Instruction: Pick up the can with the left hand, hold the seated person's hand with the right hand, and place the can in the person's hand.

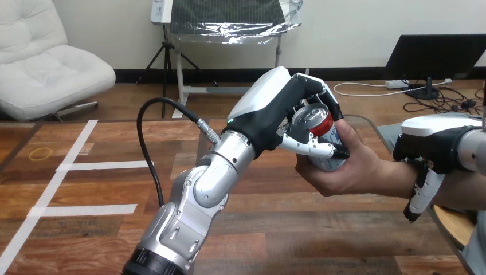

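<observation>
Nearest me, my left arm [195, 200] rises from the bottom edge over the table [86, 229] and reaches toward the middle of the view. At the right edge, my right hand [435, 137] lies over the person's wrist [395, 172]. I cannot tell whether it is actually gripping that wrist or only resting on it.

Further out, the person's hand [344, 172] is cupped around the lower body of the can [312, 117], with its thumb up along the can's right side. The can is tilted, held off the table, its top facing me. My left hand [269, 109] is clenched round the can's upper part from the left and above, the thumb lying across the front just over the person's fingers. Both hands are on the can at once.

I judge this to be the handover itself, the last step, and nearly done. Next I need to loosen the left hand's fingers slowly, check that the person's grip carries the can, then draw the hand back up and left without knocking the can's rim.
</observation>
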